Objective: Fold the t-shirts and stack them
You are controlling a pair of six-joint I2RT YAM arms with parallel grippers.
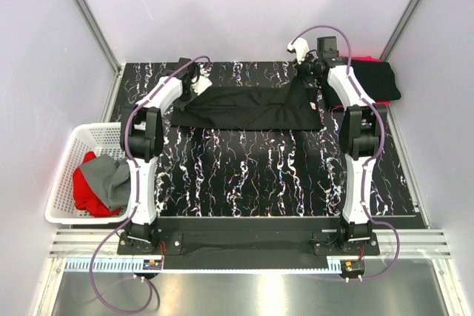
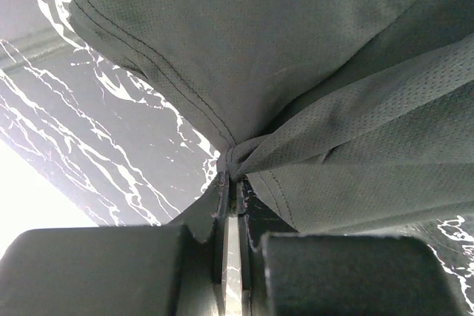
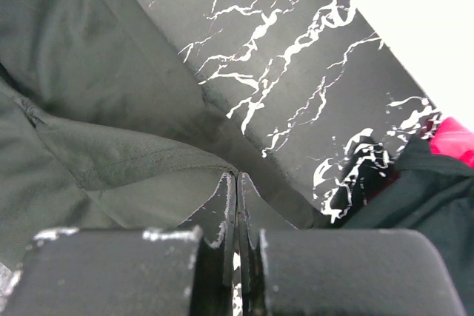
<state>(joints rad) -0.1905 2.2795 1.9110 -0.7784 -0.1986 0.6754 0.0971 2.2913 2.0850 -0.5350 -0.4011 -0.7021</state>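
Left gripper (image 2: 231,180) and right gripper (image 3: 238,180) each pinch one end of the black t-shirt (image 1: 252,107), stretching it along the table's (image 1: 259,175) far edge, likely to flatten it for folding.

red t-shirt (image 3: 452,142), mostly under folded black t-shirt (image 1: 375,79)

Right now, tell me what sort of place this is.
Probably a robot test cell in a lab: pale panel walls on aluminium posts enclose a marble-patterned table. Two arms are bolted at its near edge, and a white slatted basket of t-shirts sits beside it.
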